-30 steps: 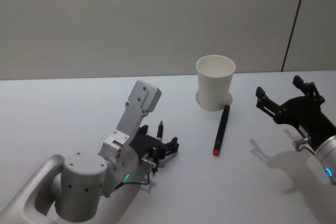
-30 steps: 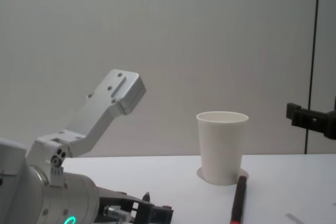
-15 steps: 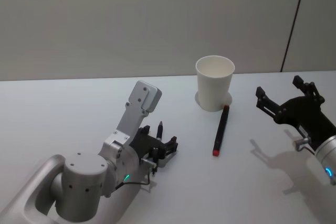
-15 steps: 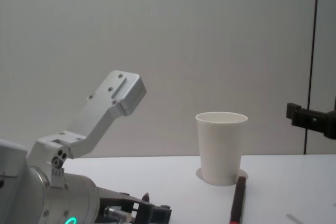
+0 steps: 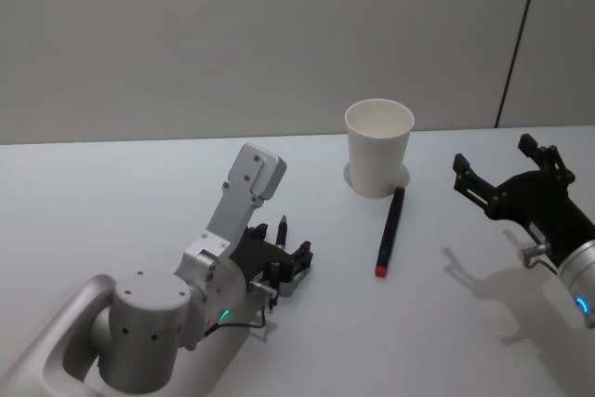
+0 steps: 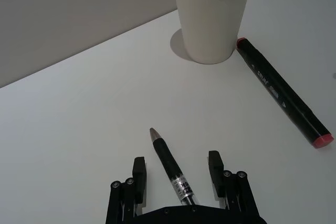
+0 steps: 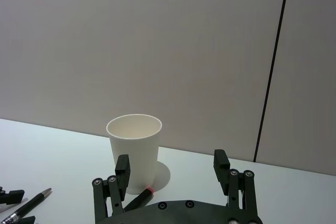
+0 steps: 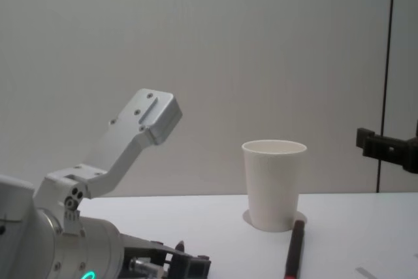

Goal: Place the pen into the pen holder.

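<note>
Left wrist view shows the pen point(image 6: 170, 171) lying flat on the desk point(image 6: 79, 129), between the open fingers of the left tool point(image 6: 176, 159). The fingers do not touch it yet. The cup point(image 6: 212, 19) stands farther ahead and looks empty from the head view. A marker point(image 6: 283, 98) lies just beside it. So nothing is done yet: grab, lift, carry and drop are all left. The right tool point(image 5: 495, 157) hangs open and empty, off to the right. Compared with a second ago, the left tool's fingers look a tiny bit closer together. The pen and cup have barely shifted.
</note>
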